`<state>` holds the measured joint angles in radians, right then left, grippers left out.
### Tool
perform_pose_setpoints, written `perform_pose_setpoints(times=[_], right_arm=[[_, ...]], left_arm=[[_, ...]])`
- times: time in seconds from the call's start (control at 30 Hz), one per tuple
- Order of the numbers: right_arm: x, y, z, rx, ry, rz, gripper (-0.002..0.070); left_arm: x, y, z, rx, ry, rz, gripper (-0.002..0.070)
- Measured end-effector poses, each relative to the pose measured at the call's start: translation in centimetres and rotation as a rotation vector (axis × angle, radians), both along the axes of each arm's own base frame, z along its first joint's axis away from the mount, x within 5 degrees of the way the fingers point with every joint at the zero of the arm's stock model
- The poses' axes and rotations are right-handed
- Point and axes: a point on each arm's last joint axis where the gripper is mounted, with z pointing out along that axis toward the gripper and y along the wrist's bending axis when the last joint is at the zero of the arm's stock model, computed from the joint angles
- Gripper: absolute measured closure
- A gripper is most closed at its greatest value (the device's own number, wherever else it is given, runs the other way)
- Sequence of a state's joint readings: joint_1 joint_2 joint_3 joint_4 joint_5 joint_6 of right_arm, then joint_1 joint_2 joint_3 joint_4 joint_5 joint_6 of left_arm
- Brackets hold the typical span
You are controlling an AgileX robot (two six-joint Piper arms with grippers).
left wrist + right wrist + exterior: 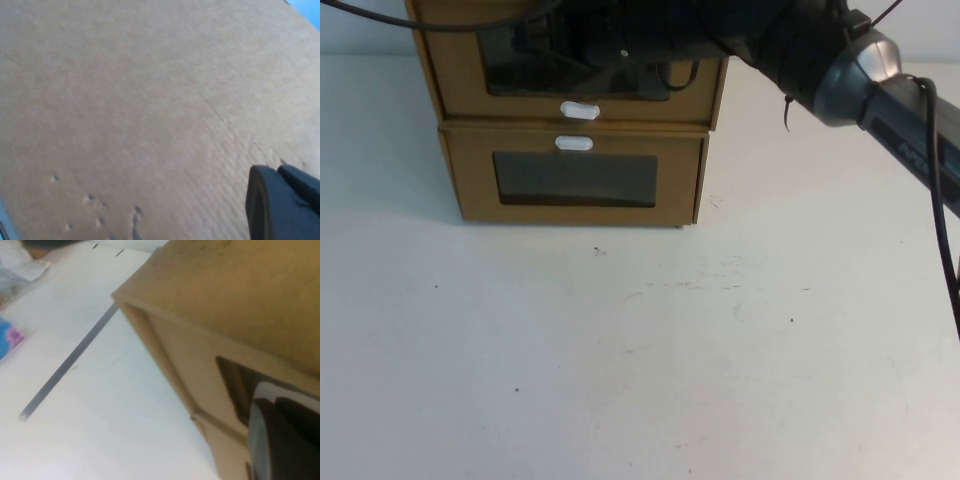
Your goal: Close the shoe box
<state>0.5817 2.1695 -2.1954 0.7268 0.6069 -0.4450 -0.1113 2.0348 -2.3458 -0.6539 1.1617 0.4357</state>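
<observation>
Apparently, right gripper [620, 50] was pressed against shoe box [575, 80]; a square push was advised; left gripper [280, 205] was seen beside cardboard; finger states undetermined.

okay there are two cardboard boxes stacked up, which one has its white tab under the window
The upper box: its white tab sits below its window. The lower box has its tab above its window. The right gripper is at the upper box's front; the left gripper is against plain cardboard.
</observation>
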Motion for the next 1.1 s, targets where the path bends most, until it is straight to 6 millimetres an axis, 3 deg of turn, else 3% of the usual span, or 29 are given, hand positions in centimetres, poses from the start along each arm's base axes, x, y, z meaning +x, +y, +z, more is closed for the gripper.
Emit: perform_pose_setpoints(times=[0.13, 0.23, 0.43, 0.6, 0.77, 0.93, 1.1], right_arm=[[-1.2, -0.6, 1.3, -0.022, 0.028, 0.062, 0.0688], [-2.9, -1.4, 3.6, -0.032, 0.021, 0.107, 0.0688], [-5.9, -4.0, 7.5, -0.144, 0.018, 0.079, 0.0687], [-8.9, -7.3, 10.1, -0.311, 0.049, 0.011, 0.0687], [-12.3, -10.9, 13.1, -0.41, 0.055, -0.087, 0.0687], [-17.4, -15.4, 15.8, -0.407, 0.024, -0.213, 0.0687], [-24.1, -20.2, 14.9, -0.408, 0.05, -0.28, 0.0687]], left_arm=[[-1.6, 0.2, 2.1, 0.006, -0.043, -0.004, 0.068], [-3.7, 0.5, 4.6, 0.011, -0.107, -0.009, 0.068], [-9.5, 1.7, 9.4, 0.121, -0.213, 0.001, 0.068], [-14.1, 3.1, 11.6, 0.199, -0.285, 0.073, 0.068], [-17.5, 3.8, 10.6, 0.203, -0.302, 0.125, 0.068], [-21.5, 4.6, 6.8, 0.182, -0.343, 0.187, 0.068], [-27.1, 5.2, 3.0, 0.096, -0.444, 0.228, 0.068]])
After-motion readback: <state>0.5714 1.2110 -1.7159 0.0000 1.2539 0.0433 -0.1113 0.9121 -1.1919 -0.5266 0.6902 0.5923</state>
